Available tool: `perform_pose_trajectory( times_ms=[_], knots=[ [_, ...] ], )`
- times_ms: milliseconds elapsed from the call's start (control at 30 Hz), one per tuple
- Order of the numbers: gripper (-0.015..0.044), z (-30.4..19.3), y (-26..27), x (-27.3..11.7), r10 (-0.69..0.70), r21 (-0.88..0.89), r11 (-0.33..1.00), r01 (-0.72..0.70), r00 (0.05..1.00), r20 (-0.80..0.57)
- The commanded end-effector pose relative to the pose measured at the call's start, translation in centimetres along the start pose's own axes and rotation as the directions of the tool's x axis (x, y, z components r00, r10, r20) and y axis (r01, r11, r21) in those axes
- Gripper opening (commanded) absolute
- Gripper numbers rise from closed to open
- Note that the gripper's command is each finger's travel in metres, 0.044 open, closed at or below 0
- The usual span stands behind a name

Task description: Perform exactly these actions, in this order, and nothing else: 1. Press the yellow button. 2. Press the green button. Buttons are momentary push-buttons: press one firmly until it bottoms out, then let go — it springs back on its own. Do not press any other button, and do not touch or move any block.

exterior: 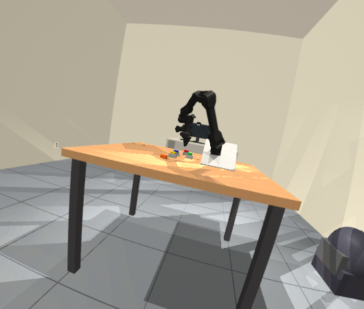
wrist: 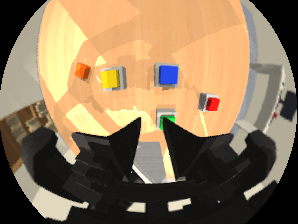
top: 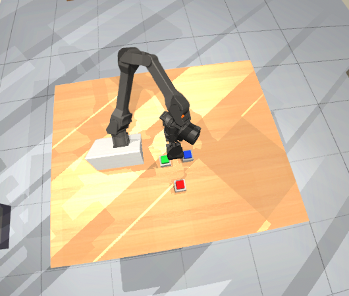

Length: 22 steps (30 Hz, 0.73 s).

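The yellow button stands on its grey base; the arm hides it in the top view. The green button is the button nearest the white base block. Its cap is partly behind a fingertip in the wrist view. My gripper points down above the table, between the green and blue buttons in the top view. Its fingertips are apart with nothing between them, and touch no button.
The blue button is close to the gripper. The red button stands apart. An orange block lies beyond the yellow button. The white base block carries the arm.
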<state>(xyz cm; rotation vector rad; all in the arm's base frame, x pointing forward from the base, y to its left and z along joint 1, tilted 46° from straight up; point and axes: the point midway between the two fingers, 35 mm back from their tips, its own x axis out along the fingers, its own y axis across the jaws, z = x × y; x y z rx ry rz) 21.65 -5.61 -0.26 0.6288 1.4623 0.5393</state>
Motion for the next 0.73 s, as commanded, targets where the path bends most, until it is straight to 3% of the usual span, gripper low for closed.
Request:
perform_pose_trajectory(
  times_ms=[0, 200, 400, 700],
  knots=[
    [0.0256, 3.0, 5.9, -2.1, -0.019, -0.009, 1.000, 0.019, 1.000, 0.017],
    [0.0400, 4.0, 14.9, -3.8, -0.002, -0.015, 1.000, 0.002, 1.000, 0.022],
    [0.0400, 2.0, 23.3, -5.2, 0.042, -0.023, 0.999, -0.042, 0.999, 0.010],
    [0.0400, 1.8, 23.6, -5.3, 0.044, -0.023, 0.999, -0.044, 0.999, 0.009]
  ],
)
